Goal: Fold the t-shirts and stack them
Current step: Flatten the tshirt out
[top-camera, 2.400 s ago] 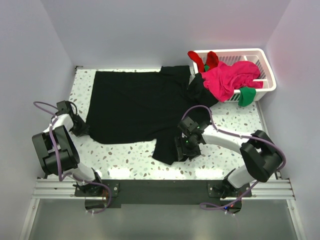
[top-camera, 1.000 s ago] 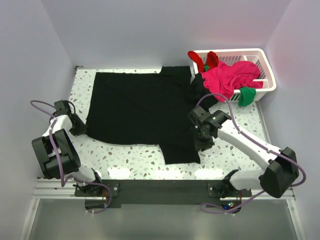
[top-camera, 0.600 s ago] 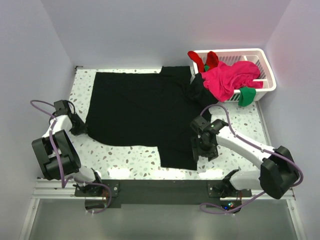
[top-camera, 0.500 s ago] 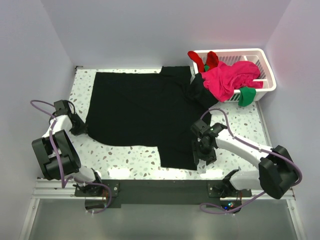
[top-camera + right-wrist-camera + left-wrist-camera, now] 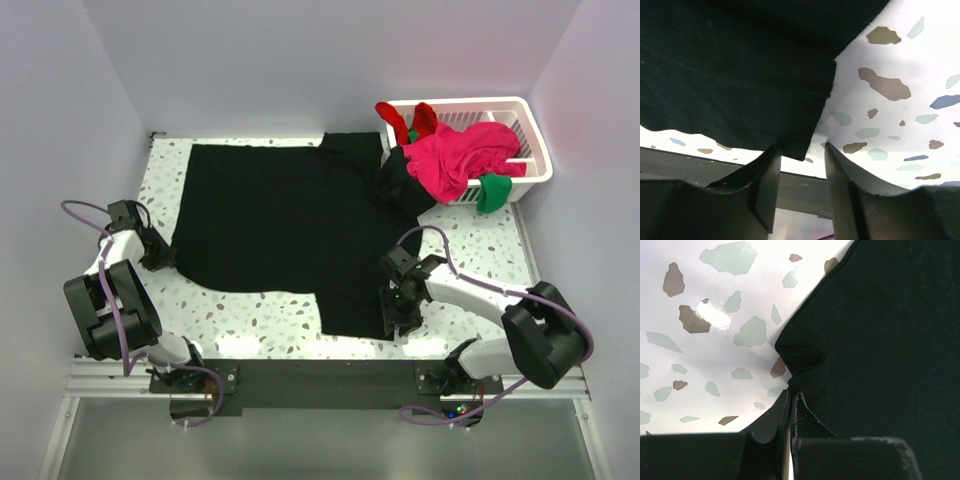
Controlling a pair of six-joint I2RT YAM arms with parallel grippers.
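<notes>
Fingers, two pairs: we see the left fingers (image 5: 769, 432) pressed together, pinching the edge of one black t-shirt (image 5: 280, 220) spread flat on the counter (image 5: 250, 315). The right fingers (image 5: 765, 185) stand spread, its near corner between them. One basket (image 5: 535, 135) holds four more t-shirts (image 5: 455, 160): black, pink, red, green.

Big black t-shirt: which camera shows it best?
The top view: nearly all of the black t-shirt lies spread on the table. The left wrist view shows only an edge pinched in the left pincer; the right wrist view, just a corner inside the open right pincer.
</notes>
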